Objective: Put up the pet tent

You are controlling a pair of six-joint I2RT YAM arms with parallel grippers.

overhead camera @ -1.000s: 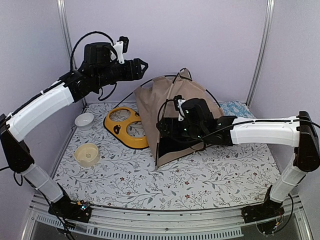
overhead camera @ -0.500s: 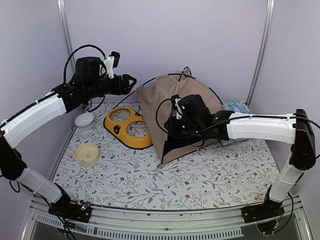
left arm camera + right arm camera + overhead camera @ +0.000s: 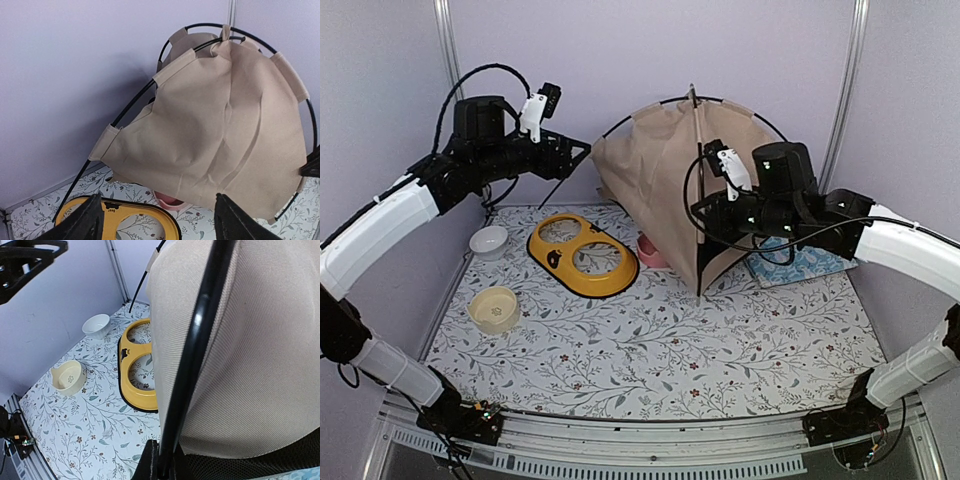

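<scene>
Now that the right gripper (image 3: 705, 218) has pinched shut on a black pole (image 3: 192, 350) and lifted, the pet tent (image 3: 655, 165) rises from its slump at far centre, probably nearly erect. The left gripper (image 3: 576, 150) hovers spread and empty at far left.

On the floral mat (image 3: 700, 350) I see: yellow double-bowl feeder (image 3: 582, 254), centre-left; white bowl (image 3: 489, 241) and cream bowl (image 3: 494, 308) to its left; pink bowl (image 3: 651, 252) just beside its right; blue cushion (image 3: 800, 262) far right.
</scene>
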